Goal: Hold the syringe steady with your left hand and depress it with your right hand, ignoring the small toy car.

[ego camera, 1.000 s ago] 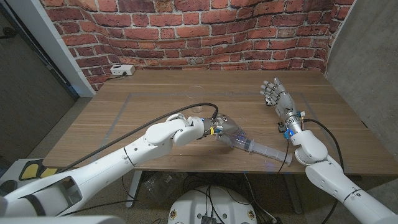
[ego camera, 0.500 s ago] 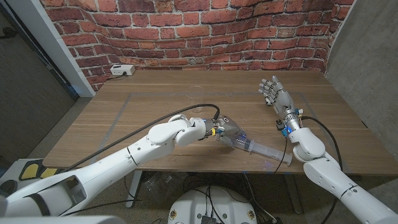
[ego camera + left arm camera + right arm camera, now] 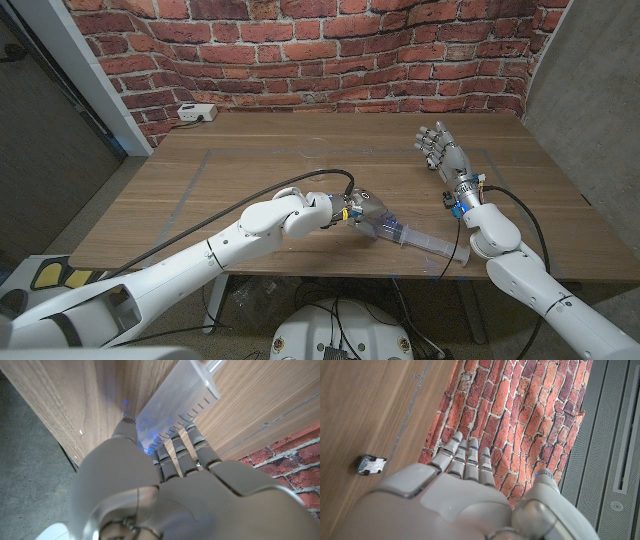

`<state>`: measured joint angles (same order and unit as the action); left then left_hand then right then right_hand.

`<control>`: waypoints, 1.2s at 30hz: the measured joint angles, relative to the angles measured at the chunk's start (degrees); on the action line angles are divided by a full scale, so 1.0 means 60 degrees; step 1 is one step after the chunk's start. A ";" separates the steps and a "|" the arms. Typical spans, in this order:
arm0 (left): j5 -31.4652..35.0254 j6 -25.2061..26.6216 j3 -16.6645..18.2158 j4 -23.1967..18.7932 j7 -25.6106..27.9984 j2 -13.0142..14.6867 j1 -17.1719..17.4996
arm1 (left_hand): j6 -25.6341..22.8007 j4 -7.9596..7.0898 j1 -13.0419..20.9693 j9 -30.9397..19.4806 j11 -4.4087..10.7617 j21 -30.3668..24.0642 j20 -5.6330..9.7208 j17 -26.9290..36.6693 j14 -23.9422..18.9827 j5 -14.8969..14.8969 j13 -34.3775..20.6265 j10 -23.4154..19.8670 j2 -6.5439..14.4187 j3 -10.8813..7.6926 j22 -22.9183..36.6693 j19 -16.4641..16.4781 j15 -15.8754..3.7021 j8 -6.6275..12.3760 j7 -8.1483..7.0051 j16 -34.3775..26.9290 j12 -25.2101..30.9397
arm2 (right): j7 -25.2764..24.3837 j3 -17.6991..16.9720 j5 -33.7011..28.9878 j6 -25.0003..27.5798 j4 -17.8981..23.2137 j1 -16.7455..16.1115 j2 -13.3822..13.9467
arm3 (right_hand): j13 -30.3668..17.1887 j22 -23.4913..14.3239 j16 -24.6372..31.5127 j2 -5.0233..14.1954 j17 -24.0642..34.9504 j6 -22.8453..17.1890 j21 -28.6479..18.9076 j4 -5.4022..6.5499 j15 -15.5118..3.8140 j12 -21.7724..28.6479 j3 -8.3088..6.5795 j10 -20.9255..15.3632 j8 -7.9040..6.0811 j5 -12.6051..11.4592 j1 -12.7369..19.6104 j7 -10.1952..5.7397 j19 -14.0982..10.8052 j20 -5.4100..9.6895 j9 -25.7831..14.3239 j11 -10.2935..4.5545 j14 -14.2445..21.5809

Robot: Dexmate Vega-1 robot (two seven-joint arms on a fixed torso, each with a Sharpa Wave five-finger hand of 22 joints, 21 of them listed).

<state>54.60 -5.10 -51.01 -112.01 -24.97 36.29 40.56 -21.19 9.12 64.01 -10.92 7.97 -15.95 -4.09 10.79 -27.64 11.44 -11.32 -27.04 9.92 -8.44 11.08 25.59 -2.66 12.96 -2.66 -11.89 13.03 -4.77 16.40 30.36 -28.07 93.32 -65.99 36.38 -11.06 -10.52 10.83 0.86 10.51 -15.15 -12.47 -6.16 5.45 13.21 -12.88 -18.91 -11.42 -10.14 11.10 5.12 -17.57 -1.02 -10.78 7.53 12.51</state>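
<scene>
Clear plastic syringe [image 3: 415, 238] is lying on the wooden table [image 3: 250, 160] near its front edge, and the left hand [image 3: 366, 212] is right on the barrel end of it. In the left wrist view the fingers [image 3: 181, 455] lie along the top of the barrel [image 3: 177, 407] with the thumb [image 3: 125, 432] down the other side, but it hasn't got the barrel gripped yet. The plunger end sticks out away from that hand, toward the right arm.

The right hand [image 3: 438, 150] is well apart from the syringe, further back over the table. Its fingers are straight and a bit spread, nothing in it. In the right wrist view its fingers [image 3: 466, 462] reach toward the brick wall [image 3: 530, 420], with a small white box [image 3: 371, 464] sitting on the table off to one side of them.
</scene>
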 measured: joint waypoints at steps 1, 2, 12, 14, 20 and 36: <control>0.0000 0.0016 0.0000 -0.0006 0.0022 0.0005 0.0040 | -0.0003 0.0010 0.0000 0.0000 0.0000 0.0000 0.0000 0.0000 0.0000 0.0000 0.0000 0.0000 0.0000 -0.0010 0.0000 0.0000 0.0000 0.0000 0.0003 0.0000 0.0000 | 0.0002 0.0004 0.0000 0.0000 -0.0014 0.0005 -0.0005 | 0.0000 0.0000 0.0000 0.0000 0.0000 0.0000 0.0000 0.0000 0.0000 0.0000 0.0000 0.0000 0.0000 0.0000 0.0000 0.0000 0.0000 0.0000 0.0000 0.0000 0.0000; -0.0011 0.0038 0.0000 -0.0008 0.0050 0.0008 0.0065 | -0.0004 0.0010 0.0001 0.0000 -0.0034 0.0000 0.0032 0.0000 -0.0020 0.0000 0.0000 -0.0035 -0.0001 -0.0010 0.0000 0.0038 -0.0020 0.0000 0.0003 0.0000 0.0000 | 0.0007 0.0014 0.0002 0.0000 -0.0029 0.0011 -0.0010 | 0.0000 0.0000 0.0000 0.0000 0.0000 0.0000 0.0000 0.0000 0.0000 0.0000 0.0000 0.0000 0.0000 0.0000 0.0000 0.0000 0.0000 0.0000 0.0000 0.0000 0.0000; -0.0137 0.0253 0.0013 -0.0024 0.0180 0.0011 0.0214 | -0.0543 -0.0001 0.0457 -0.0023 -0.0114 -0.0336 -0.0067 0.0024 -0.0807 0.0091 0.0000 -0.0558 0.0029 -0.0583 0.0000 0.0837 -0.0042 0.0069 0.0090 -0.0207 -0.0001 | 0.0027 0.0041 0.0024 0.0000 -0.0116 0.0022 -0.0037 | 0.0000 0.0000 0.0000 0.0000 0.0000 0.0000 0.0000 0.0000 0.0000 0.0000 0.0000 0.0001 0.0000 0.0000 0.0000 0.0000 0.0001 0.0000 0.0000 0.0001 0.0000; -0.0176 0.0304 0.0024 -0.0040 0.0196 -0.0002 0.0273 | -0.0877 0.0003 0.0682 -0.0027 -0.0148 -0.0541 0.0026 0.0048 -0.1199 0.0204 0.0000 -0.0850 -0.0024 -0.0878 -0.0001 0.1273 -0.0058 0.0148 0.0183 -0.0277 0.0051 | 0.0034 0.0041 0.0028 -0.0012 -0.0134 0.0021 -0.0040 | 0.0000 0.0000 0.0000 0.0000 0.0000 0.0000 0.0000 0.0000 0.0000 0.0000 0.0000 0.0001 0.0000 0.0000 0.0000 0.0000 0.0001 0.0000 0.0000 0.0001 0.0000; -0.0428 0.0501 0.0060 -0.0042 0.0180 -0.0056 0.0363 | -0.1622 0.0178 0.1060 -0.0027 -0.0371 -0.0949 0.0326 0.0093 -0.2035 0.0578 -0.0048 -0.1600 -0.0280 -0.1528 -0.0008 0.2067 -0.0082 0.0258 0.0498 -0.0422 0.0148 | 0.0037 0.0039 0.0041 -0.0090 -0.0167 -0.0011 -0.0044 | 0.0000 0.0000 0.0000 0.0000 0.0000 0.0000 0.0000 0.0000 0.0000 0.0000 0.0000 0.0002 0.0000 0.0000 0.0000 0.0000 0.0001 0.0000 0.0000 0.0002 0.0000; -0.0863 0.0696 0.0261 0.0084 0.0669 0.0049 0.0369 | -0.2238 0.0283 0.1207 -0.0072 -0.0476 -0.1056 0.0615 0.0061 -0.2411 0.0710 -0.0042 -0.2190 -0.0428 -0.1634 -0.0072 0.2354 -0.0155 0.0354 0.0636 -0.0420 0.0165 | 0.0000 -0.0031 0.0028 -0.0049 -0.0036 0.0013 0.0019 | 0.0000 0.0000 0.0000 0.0000 0.0000 0.0000 0.0000 0.0001 -0.0001 0.0000 0.0000 0.0002 0.0000 0.0000 0.0000 0.0000 0.0001 0.0001 0.0000 0.0002 0.0000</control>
<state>49.42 -0.93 -49.44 -111.51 -20.96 36.58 42.78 -34.62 10.81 71.26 -11.35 5.12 -22.29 -0.40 11.16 -42.11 15.70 -11.57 -40.18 7.35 -18.24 10.65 39.71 -3.59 15.08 1.15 -14.41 14.02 -4.78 16.21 30.54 -28.36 93.10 -65.91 36.50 -11.06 -10.52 10.83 0.85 10.51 -15.14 -12.47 -6.16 5.45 13.21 -12.89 -18.90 -11.42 -10.14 11.10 5.12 -17.57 -1.02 -10.78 7.54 12.51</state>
